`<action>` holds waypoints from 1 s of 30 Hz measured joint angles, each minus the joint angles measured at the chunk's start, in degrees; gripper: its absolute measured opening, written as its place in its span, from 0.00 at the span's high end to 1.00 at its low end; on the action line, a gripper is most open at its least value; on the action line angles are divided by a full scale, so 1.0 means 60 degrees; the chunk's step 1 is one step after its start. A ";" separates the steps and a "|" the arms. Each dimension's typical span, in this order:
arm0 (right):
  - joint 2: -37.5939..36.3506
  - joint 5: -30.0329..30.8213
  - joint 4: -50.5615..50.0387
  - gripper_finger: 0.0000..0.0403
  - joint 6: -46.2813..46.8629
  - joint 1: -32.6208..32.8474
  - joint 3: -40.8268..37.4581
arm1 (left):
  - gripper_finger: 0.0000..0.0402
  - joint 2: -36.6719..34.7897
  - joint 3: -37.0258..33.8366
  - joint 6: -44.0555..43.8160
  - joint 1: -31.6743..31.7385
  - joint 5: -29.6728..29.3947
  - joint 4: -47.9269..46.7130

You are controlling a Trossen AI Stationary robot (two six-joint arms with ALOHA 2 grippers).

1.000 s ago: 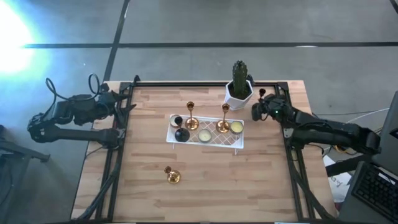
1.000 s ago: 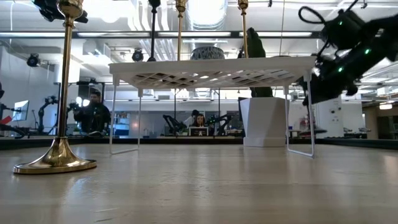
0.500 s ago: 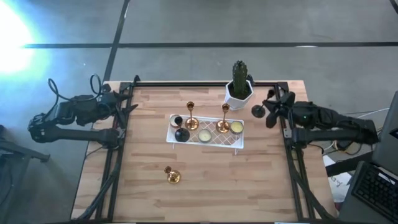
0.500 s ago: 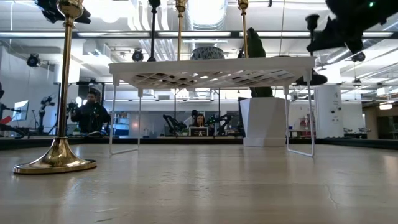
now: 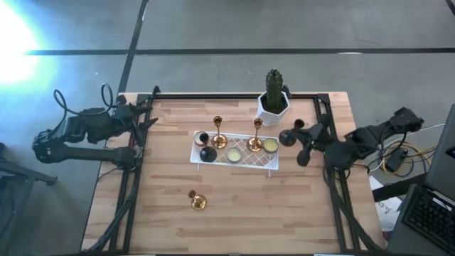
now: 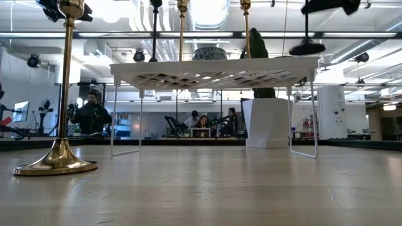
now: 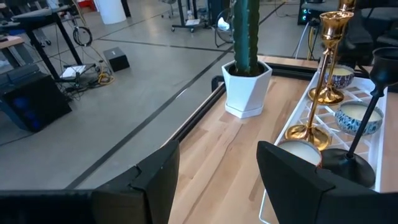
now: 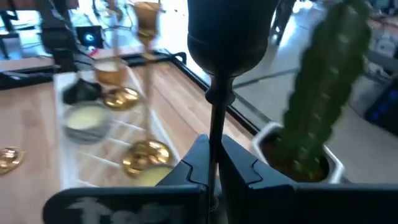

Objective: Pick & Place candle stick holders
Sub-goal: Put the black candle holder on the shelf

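- My right gripper (image 5: 307, 144) is clamped on the thin stem of a black candle stick holder (image 8: 219, 68), holding it up in the air just off the right end of the white rack (image 5: 234, 161), near the potted cactus (image 5: 274, 96).
- On the rack: two gold holders (image 5: 220, 132) standing up, another black holder (image 5: 207, 152) at its left end, plus a few tealight candles (image 5: 234, 155).
- One more gold holder (image 5: 196, 200) sits on the bare table (image 5: 163, 213), well apart from the rack.
- My left gripper (image 7: 214, 180) is parked at the table's left edge, fingers apart, holding nothing.
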 joint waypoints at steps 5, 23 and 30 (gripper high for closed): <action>0.1380 0.0511 -0.0001 0.98 0.0149 0.0981 0.1026 | 0.45 0.0000 0.0001 0.0004 0.0000 0.0002 0.0001; 0.3962 -0.0936 0.1466 0.98 0.0467 0.1378 0.2601 | 0.45 -0.0007 -0.0007 0.0011 -0.0007 0.0002 -0.0007; 0.3899 -0.2019 0.2570 0.98 -0.0379 0.0722 0.2218 | 0.45 -0.0007 -0.0007 0.0008 -0.0007 0.0004 -0.0012</action>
